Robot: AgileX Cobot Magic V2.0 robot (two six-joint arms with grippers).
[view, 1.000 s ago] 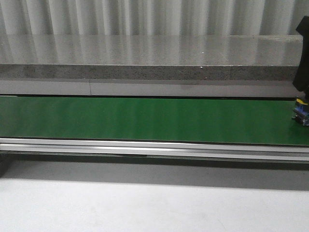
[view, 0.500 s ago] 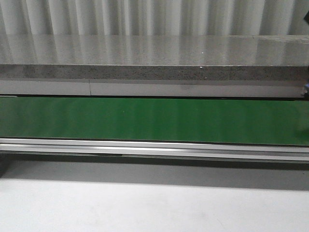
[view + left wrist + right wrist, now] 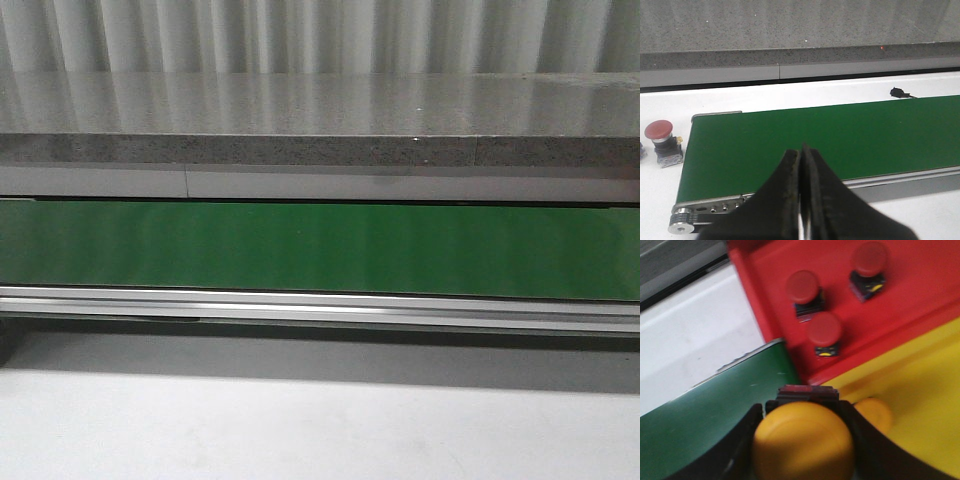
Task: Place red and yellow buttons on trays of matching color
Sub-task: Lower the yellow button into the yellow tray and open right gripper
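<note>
Front view: only the green belt (image 3: 320, 250) across the middle of the frame, grey ledge (image 3: 320, 105) above it. No arms, buttons or trays visible here, so nothing to judge on risk.

Left wrist view: left gripper (image 3: 801, 197) at bottom centre, fingers pressed together, holding nothing. A red button (image 3: 661, 142) stands at the left edge, just off the belt end on the white table (image 3: 790, 95). Small black object (image 3: 899, 92) at upper right, too small to identify. Risk: that red button is still outside any tray.

Right wrist view: right gripper (image 3: 802, 440) pinches a yellow button (image 3: 802, 442) at bottom centre, over the belt's end beside the trays. Red tray (image 3: 920, 315) upper right holds three red buttons (image 3: 824, 332). Yellow tray (image 3: 920, 405) lower right holds one yellow button (image 3: 874, 414), partly hidden. Risk: releasing here could drop the held button on the belt or tray rim, or onto the button already inside. Frame is blurred.
</note>
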